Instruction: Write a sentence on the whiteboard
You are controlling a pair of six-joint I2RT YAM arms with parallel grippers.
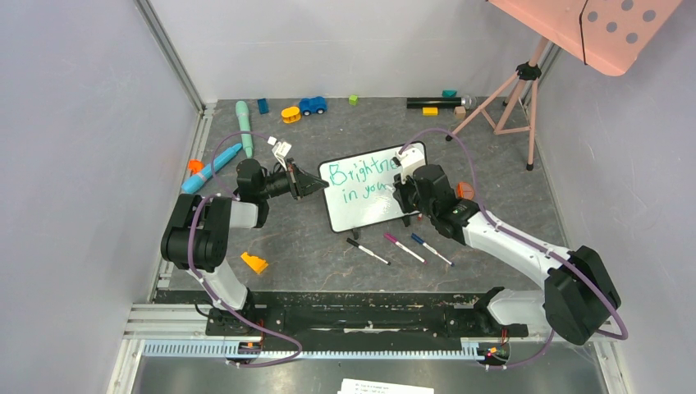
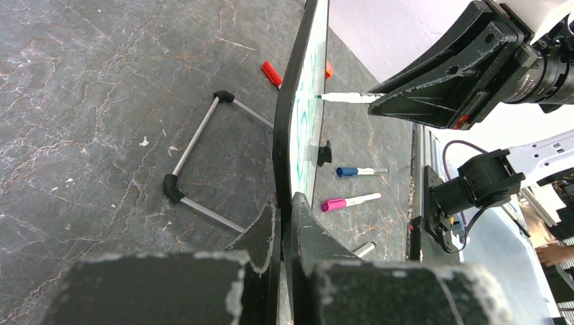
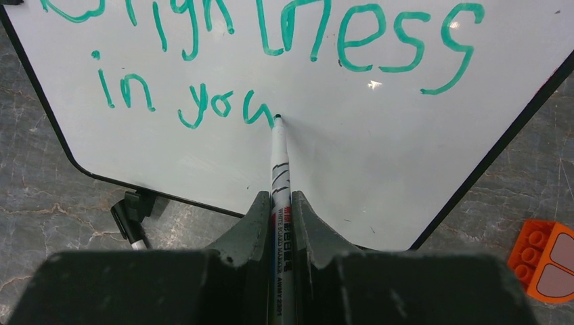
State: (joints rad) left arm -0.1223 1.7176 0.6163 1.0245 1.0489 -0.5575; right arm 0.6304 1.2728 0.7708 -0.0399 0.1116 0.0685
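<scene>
Right gripper (image 3: 278, 200) fills the bottom of its wrist view, clamped tight on a marker (image 3: 278, 152) that runs up between its jaws; nib touches the whiteboard (image 3: 379, 169) at the tail of the "u"; the sentence (image 3: 288, 34) reads "Brightness" on line one and "in you" on line two, teal ink, with the "r" and the last word not yet written; left gripper (image 2: 284, 208) is closed on the board's near edge, bracing it; board stands tilted on the worktop (image 1: 312, 246), mid-scene between the two arms. Risks, as I judge them: too much push through the nib could tip the board back on its wire stand (image 2: 196, 145) or slide it in the left gripper's hold; a shallow stroke could lift off and leave a gap in the letter; room narrows toward the lower right corner, so a third line may run onto the frame; black fingers passing low over fresh ink could smear it. Views differ: the right wrist view gives the nib contact but cuts off the top of line one; from above, the right arm hides the line ends, but three spare pens (image 1: 404, 247) show lying in front; left wrist view shows the board edge-on, and the stand behind it, which no other view shows.
</scene>
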